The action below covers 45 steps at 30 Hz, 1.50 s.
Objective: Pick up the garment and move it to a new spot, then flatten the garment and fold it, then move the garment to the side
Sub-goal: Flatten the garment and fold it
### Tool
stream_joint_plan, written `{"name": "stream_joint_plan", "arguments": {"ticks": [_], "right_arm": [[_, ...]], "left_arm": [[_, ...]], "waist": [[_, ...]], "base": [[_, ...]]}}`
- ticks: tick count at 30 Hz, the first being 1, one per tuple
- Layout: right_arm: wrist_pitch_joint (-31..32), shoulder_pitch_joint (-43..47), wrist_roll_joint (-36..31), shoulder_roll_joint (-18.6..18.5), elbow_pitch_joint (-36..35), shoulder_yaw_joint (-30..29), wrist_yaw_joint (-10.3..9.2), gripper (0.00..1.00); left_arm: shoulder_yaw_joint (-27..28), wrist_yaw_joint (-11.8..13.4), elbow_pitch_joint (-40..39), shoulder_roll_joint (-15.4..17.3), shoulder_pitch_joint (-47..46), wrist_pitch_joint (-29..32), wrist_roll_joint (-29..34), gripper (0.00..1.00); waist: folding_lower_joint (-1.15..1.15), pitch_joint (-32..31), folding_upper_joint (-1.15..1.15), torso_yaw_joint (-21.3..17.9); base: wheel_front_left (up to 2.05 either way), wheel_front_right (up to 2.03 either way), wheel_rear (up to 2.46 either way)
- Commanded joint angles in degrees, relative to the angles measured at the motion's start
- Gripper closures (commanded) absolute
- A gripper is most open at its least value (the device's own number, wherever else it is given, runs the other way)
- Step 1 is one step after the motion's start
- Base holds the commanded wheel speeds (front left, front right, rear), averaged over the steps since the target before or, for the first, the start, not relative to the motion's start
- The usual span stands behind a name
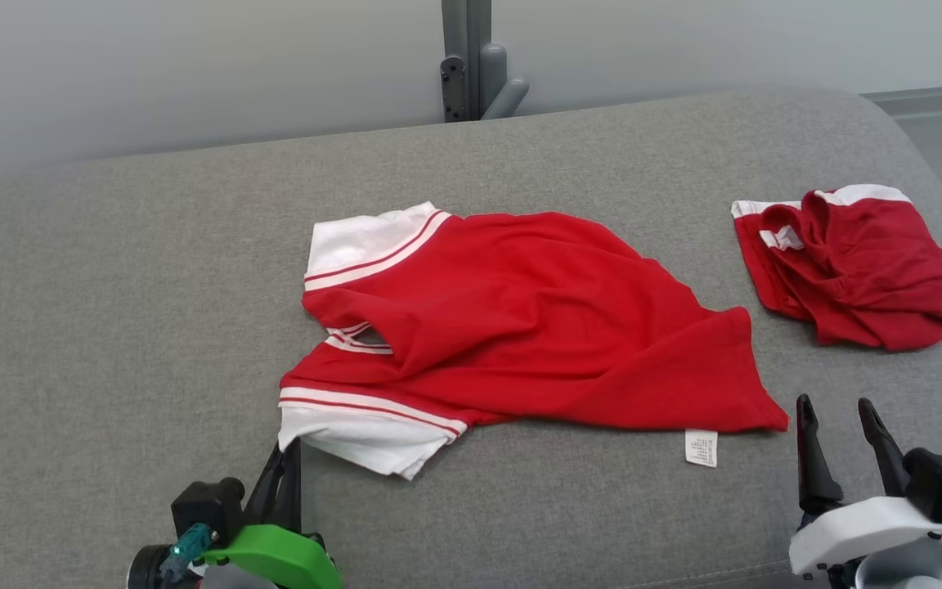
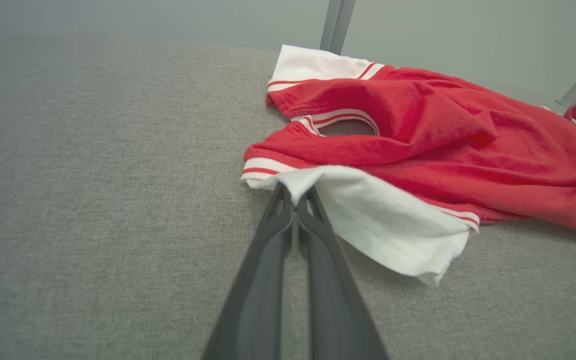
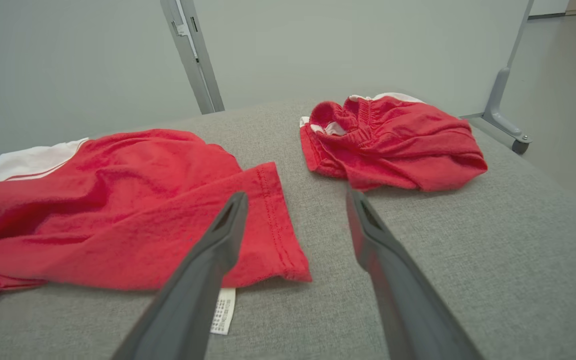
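A red T-shirt with white sleeves, the garment (image 1: pixel 520 319) (image 2: pixel 418 135) (image 3: pixel 118 200), lies spread and wrinkled in the middle of the grey padded surface (image 1: pixel 111 286). My left gripper (image 1: pixel 289 446) (image 2: pixel 295 192) is shut on the edge of the near white sleeve (image 1: pixel 356 433) (image 2: pixel 368 215). Below the shirt's hem corner and to its right, my right gripper (image 1: pixel 835 409) (image 3: pixel 293 200) stands open and holds nothing. A white care label (image 1: pixel 701 447) (image 3: pixel 222 310) sticks out from the shirt's near side edge.
A second red garment (image 1: pixel 847 262) (image 3: pixel 393 140), bunched, lies at the right of the surface near its rounded edge. A grey metal post (image 1: pixel 471 61) stands behind the surface against a pale wall. Bare grey fabric stretches to the left.
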Motion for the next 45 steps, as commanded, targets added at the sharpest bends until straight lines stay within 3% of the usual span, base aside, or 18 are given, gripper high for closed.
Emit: {"name": "stream_joint_plan", "arguments": {"ticks": [1,11,28,29,30,31,32,33,34,36,40,45], "right_arm": [[0.1,0.9,0.6,0.1,0.8,-0.6,-0.08,0.00],[2.3,-1.3,3.8,0.9,9.9,-3.3,-0.07,0.00],[0.6,-10.8,10.4,1.0,29.0,1.5,-0.06,0.02],[0.5,-11.2,10.7,1.1,29.8,1.9,-0.06,0.13],[0.5,-11.6,10.9,1.1,30.7,2.2,-0.05,0.31],[0.4,-11.9,11.1,1.1,31.5,2.6,-0.04,0.38],[0.3,-12.3,11.7,1.1,32.2,3.1,-0.04,0.60],[0.2,-12.6,12.1,1.1,32.7,3.5,-0.04,0.70],[0.2,-12.9,12.8,1.1,33.2,4.0,-0.05,0.86],[-0.2,-13.3,14.9,1.1,33.4,4.8,-0.05,1.00],[-1.2,-13.9,19.2,1.0,30.5,6.2,-0.05,1.00],[-1.7,-12.5,23.9,-0.7,22.8,8.2,-0.05,1.00]], "left_arm": [[0.5,0.3,-0.7,0.6,0.8,-0.2,0.3,1.00],[1.3,0.9,-4.8,0.8,3.4,-0.2,1.5,1.00],[0.9,1.0,-5.8,0.6,3.1,-0.2,1.7,1.00],[0.9,1.0,-5.8,0.6,3.1,-0.2,1.7,1.00],[0.9,1.0,-5.9,0.6,3.2,-0.2,1.7,1.00],[0.9,1.1,-5.9,0.6,3.3,-0.2,1.8,1.00],[0.9,1.0,-6.0,0.6,3.3,-0.2,1.8,1.00],[0.9,1.0,-6.0,0.6,3.3,-0.2,1.8,1.00],[0.9,1.0,-6.2,0.6,3.3,-0.2,1.9,1.00],[0.8,0.7,-6.5,0.5,3.3,-0.2,1.5,1.00],[0.7,0.0,-7.2,0.4,3.3,-0.2,0.3,1.00],[0.6,-1.6,-10.8,0.1,1.8,-0.2,-6.2,1.00]], "waist": [[0.00,-0.2,0.00,0.5],[0.00,-0.2,0.00,3.1],[0.00,0.5,0.00,6.4],[0.00,0.4,0.00,6.4],[0.00,0.4,0.00,6.5],[0.00,0.3,0.00,6.5],[0.00,0.2,0.00,6.5],[0.00,0.1,0.00,6.5],[0.00,0.0,0.00,6.4],[0.00,-0.3,0.00,6.3],[0.00,-1.5,0.00,5.6],[0.00,-3.5,0.00,4.3]], "base": [[0.00,0.00,0.00],[0.00,0.00,0.00],[0.00,0.00,0.00],[0.00,0.00,0.00],[0.00,0.00,0.00],[0.00,0.00,0.00],[0.00,0.00,0.00],[0.00,0.00,0.00],[0.00,0.00,0.00],[0.00,0.00,0.00],[0.00,0.00,0.00],[0.00,0.00,0.00]]}}
